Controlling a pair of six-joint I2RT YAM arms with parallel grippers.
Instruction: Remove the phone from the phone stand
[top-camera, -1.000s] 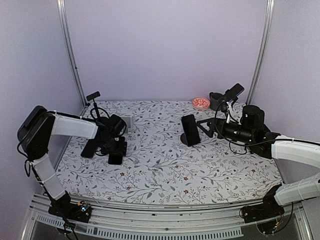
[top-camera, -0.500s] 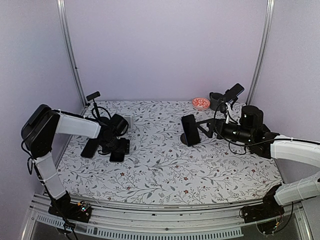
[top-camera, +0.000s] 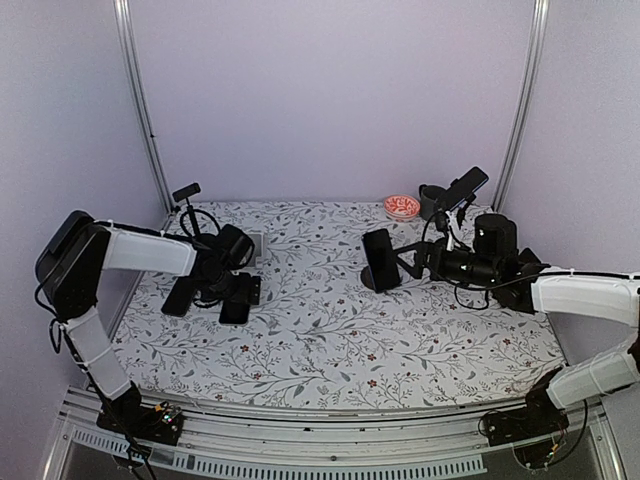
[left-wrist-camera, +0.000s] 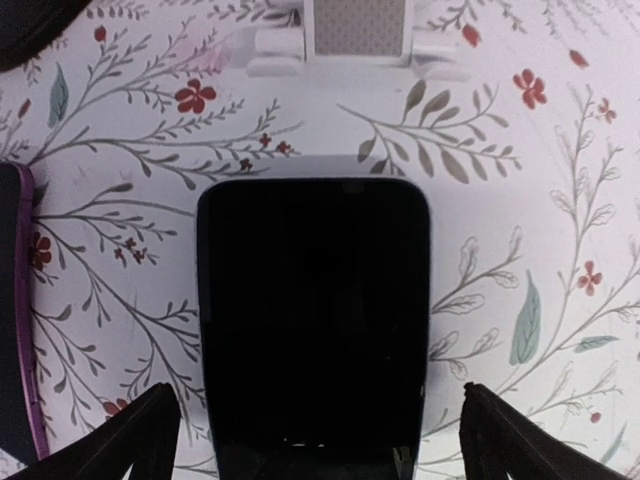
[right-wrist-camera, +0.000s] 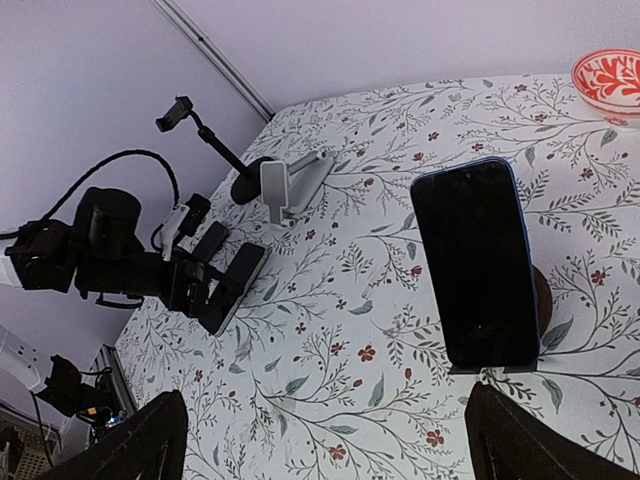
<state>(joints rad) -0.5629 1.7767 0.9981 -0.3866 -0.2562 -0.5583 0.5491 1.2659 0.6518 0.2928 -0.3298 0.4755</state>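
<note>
Since a second ago: left pincer (left-wrist-camera: 315, 435) has spread wider, and the flat phone (left-wrist-camera: 313, 310) under it now lies level on the counter (top-camera: 330, 330); the right arm has edged closer to the middle. The upright phone (right-wrist-camera: 475, 262), screen dark, leans on its phone stand (right-wrist-camera: 543, 300) mid-counter, untouched. Right pincer (right-wrist-camera: 325, 435) is wide with nothing between its fingers, just right of it. Left pincer straddles the flat phone without contact. A purple-edged phone (left-wrist-camera: 15, 320) lies beside that; a white stand (left-wrist-camera: 358, 30) sits beyond.
</note>
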